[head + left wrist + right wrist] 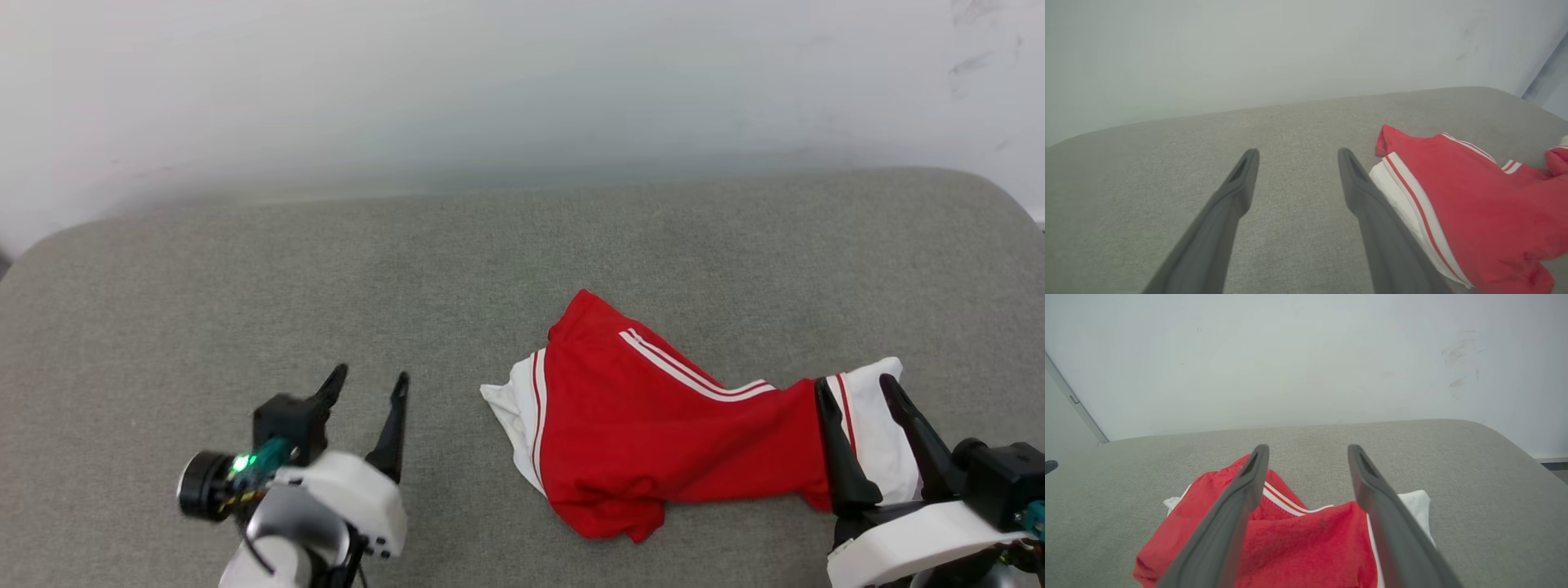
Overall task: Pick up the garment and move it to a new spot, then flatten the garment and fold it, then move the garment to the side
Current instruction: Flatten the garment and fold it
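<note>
Bright, even, diffuse light with only faint shadows; the far wall (522, 82) looks hazy and soft.

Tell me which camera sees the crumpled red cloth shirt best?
The head view: the red cloth shirt shows almost whole, both white sleeves included. The left wrist view cuts off one side; the right wrist view hides part behind dark fingers.

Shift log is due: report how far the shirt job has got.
Done: nothing certain; whether the shirt has already been moved cannot be told. In hand: it lies bunched on the grey cushion, held by neither gripper; the right gripper hovers open over its white sleeve, and the left gripper is open beside it, over bare cushion. Left: flattening, folding and moving it aside.
</note>
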Controlling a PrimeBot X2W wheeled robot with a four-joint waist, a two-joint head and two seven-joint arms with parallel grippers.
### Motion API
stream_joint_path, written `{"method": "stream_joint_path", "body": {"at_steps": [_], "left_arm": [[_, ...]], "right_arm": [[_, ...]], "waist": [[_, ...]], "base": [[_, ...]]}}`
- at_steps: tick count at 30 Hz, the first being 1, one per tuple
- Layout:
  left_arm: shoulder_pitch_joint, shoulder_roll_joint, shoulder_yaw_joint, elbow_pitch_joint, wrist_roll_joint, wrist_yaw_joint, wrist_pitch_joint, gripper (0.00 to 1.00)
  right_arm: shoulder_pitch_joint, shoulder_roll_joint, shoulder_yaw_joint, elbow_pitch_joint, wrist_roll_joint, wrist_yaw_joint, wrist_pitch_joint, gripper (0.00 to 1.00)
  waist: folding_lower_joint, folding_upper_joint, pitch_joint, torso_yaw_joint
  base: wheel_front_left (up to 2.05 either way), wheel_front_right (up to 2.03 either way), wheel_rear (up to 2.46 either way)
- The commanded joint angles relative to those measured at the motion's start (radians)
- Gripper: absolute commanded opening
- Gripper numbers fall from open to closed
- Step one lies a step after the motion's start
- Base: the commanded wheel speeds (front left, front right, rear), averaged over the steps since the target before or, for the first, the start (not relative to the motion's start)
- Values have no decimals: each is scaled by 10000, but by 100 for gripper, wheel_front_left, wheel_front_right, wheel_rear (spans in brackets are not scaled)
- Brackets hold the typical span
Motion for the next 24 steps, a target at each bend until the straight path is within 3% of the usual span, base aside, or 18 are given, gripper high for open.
{"method": "stream_joint_path", "body": {"at_steps": [1, 11, 24], "left_arm": [[-268, 31, -99, 55, -41, -125, 207, 100], [-2596, 174, -1174, 1450, -478, -1293, 3640, 100], [-4026, 1271, -3101, 2384, -430, -1688, 6408, 100]], "right_arm": [[-69, 36, 22, -67, 26, -3, -11, 100], [-562, 37, 253, -17, 276, -3, -25, 100], [-1143, 36, 290, 467, 680, -3, -443, 100]], "waist": [[2, 0, 148, -70], [2, 0, 1246, -754], [2, 0, 2365, -1434]], "base": [[0, 0, 0], [0, 0, 0], [0, 0, 0]]}}
